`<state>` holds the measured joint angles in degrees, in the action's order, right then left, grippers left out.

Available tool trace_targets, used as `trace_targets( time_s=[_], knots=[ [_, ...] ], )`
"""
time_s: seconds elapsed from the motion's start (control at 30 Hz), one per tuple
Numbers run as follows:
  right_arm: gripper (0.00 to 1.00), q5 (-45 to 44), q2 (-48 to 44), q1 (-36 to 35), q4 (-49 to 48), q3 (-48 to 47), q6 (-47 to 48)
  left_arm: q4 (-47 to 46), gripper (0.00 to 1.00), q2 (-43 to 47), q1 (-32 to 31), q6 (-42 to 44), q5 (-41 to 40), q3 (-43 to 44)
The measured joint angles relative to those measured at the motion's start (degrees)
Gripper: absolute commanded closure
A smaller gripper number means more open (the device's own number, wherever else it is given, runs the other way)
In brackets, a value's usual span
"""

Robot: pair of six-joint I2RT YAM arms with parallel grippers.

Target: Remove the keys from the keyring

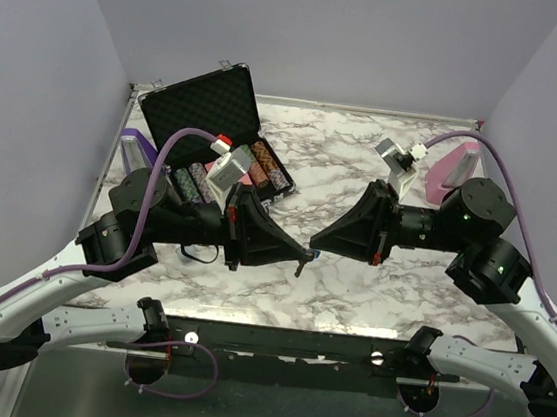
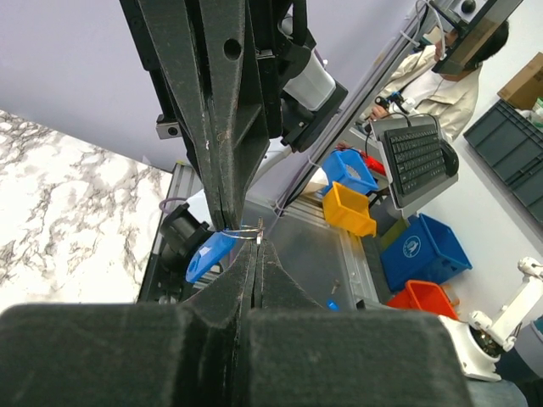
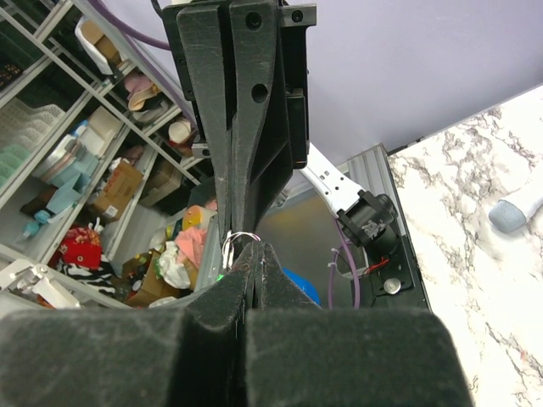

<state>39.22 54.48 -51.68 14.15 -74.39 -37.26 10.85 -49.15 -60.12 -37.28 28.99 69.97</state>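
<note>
An open black poker chip case [image 1: 204, 110] with rows of striped chips [image 1: 263, 172] sits on the marble table [image 1: 345, 156], behind and to the left of the left gripper [image 1: 301, 259]. That gripper is held level above the table, pointing right, with its jaws fully closed. They pinch one side of the thin metal ring [image 2: 244, 231] of the keyring [image 2: 208, 254]. The keyring's blue oval tag hangs just below the point where the two tips meet.

The right gripper [image 1: 315, 245] points left, tip to tip with the left one. Its jaws are also pressed together, on the other side of the same ring. The key cannot be made out.

Behind and to the right of the right gripper, a pink object [image 1: 454, 173] rests near the table's far corner. Beyond the table, a blue crate [image 2: 420, 250] carries a round white mark too small to read.
</note>
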Motion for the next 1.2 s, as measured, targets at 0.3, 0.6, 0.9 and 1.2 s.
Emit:
trace_targets(
  time_s=[0.3,0.6,0.9,1.2],
  knots=[
    [0.98,-0.1,-0.7,0.0,0.1,0.0,0.4,0.0,1.00,0.1,0.0,0.0,0.2,0.0],
    [0.40,-0.5,-0.4,0.0,0.6,-0.3,0.7,0.0,1.00,0.4,-0.1,0.0,0.6,0.0],
    [0.37,-5.7,-0.9,0.0,2.3,-2.2,0.7,0.0,1.00,0.7,-0.1,0.0,0.6,0.0],
    [0.43,-6.9,-1.5,0.0,0.6,0.1,-2.0,-1.1,1.00,1.4,-0.1,0.3,0.6,0.0]
  ],
)
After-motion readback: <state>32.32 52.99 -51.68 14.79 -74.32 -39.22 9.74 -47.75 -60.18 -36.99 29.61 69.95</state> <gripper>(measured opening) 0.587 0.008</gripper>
